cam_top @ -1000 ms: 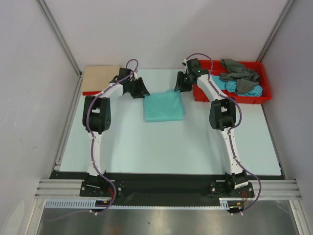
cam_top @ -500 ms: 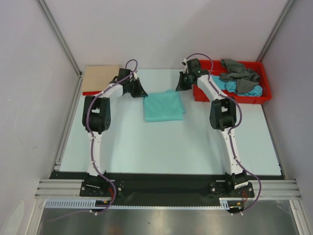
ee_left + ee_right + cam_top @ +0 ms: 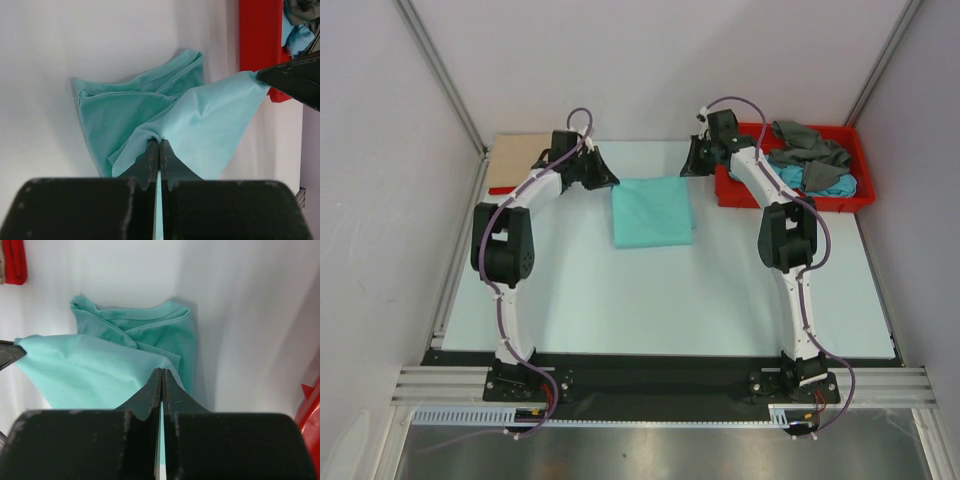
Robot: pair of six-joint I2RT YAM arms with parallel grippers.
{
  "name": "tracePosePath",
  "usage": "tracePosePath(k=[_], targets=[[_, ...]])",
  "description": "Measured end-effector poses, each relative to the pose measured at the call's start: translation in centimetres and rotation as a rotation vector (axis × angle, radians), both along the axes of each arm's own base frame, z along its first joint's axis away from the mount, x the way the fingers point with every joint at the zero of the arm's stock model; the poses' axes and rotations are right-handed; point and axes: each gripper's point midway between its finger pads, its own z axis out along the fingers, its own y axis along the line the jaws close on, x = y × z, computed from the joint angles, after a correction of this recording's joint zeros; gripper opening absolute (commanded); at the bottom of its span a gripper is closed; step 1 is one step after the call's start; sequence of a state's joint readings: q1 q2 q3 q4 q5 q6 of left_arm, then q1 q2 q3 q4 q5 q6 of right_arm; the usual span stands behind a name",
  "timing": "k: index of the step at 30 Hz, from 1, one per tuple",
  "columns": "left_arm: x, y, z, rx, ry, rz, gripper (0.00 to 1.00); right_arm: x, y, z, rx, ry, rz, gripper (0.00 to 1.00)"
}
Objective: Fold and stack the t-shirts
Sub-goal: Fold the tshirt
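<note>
A mint-green t-shirt (image 3: 655,215) lies partly folded at the middle of the table's far half. My left gripper (image 3: 607,181) is shut on its far left corner, the pinch showing in the left wrist view (image 3: 159,143). At the far right corner my right gripper (image 3: 691,167) is shut on the cloth too (image 3: 161,371). The held edge hangs lifted and stretched between them (image 3: 215,120), above the folded layers (image 3: 150,327). A grey t-shirt (image 3: 810,150) and a turquoise-blue t-shirt (image 3: 832,184) lie crumpled in the red tray (image 3: 820,203). A folded beige t-shirt (image 3: 525,155) rests on a red one (image 3: 500,189) at the far left.
The red tray's wall (image 3: 257,35) stands just right of the right gripper. Grey walls with metal posts close the table (image 3: 670,300) in at the back and on both sides. Both arm bases sit on the black rail at the near edge.
Both grippers have closed on the mint-green shirt's far corners and drawn them up and back. Both arms have straightened and risen, the left elbow swinging left.
</note>
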State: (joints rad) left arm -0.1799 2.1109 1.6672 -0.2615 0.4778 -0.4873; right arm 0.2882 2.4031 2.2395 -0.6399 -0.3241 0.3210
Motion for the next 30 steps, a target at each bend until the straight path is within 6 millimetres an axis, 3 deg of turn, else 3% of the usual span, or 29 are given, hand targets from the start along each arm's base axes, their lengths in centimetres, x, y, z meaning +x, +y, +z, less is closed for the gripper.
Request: tracePosePath(k=[7, 15, 23, 30], targets=[[0.3, -0.1, 0.3, -0.009, -0.006, 0.005, 0.00, 0.2, 0.2, 0.7, 0.010, -0.016, 0.004, 0.00], [2.6, -0.5, 1.0, -0.016, -0.046, 0.005, 0.00, 2.1, 0.4, 1.2, 0.046, -0.050, -0.014, 0.00], [4.8, -0.6, -0.9, -0.013, -0.033, 0.010, 0.03, 3.8, 0.1, -1.1, 0.096, -0.029, -0.043, 0.04], [6.5, 0.6, -3.2, -0.007, -0.008, 0.036, 0.04, 5.5, -0.1, -3.5, 0.147, -0.020, -0.076, 0.08]])
